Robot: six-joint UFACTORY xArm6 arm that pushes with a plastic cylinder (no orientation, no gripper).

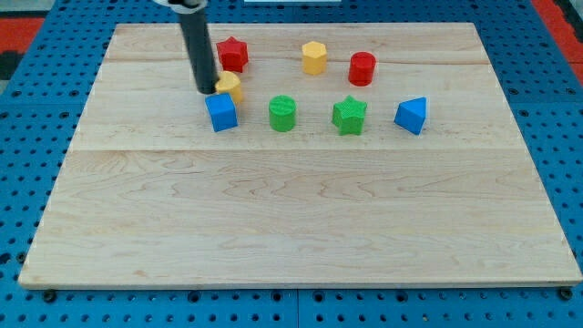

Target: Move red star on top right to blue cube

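A pale wooden board (301,219) is seen, laid on a blue perforated base (27,109); the board takes up nearly the whole view and its half towards the bottom edge carries nothing. All the blocks are gathered in a band near the board's top edge.

A dark rod (195,46) is lowered from the top edge, left of centre, and my tip (207,90) is set on the board just at the left side of a small yellow block (229,87), touching it or nearly so. No fingers are fitted to this arm, so nothing is grasped or released; blocks can only be nudged by the rod.

The red star (232,54) is found just right of the rod, nearer the top edge than the tip. The blue cube (220,112) lies directly below the yellow block, towards the bottom edge. The yellow block is thus wedged between star and cube, which is judged to hinder a straight push of the star to the cube's top right.

Along the cube's row, towards the right edge, a green cylinder (282,113), a green star (349,115) and a blue pointed block (411,115) are placed. Above them a yellow hexagonal block (314,57) and a red cylinder (362,68) are set
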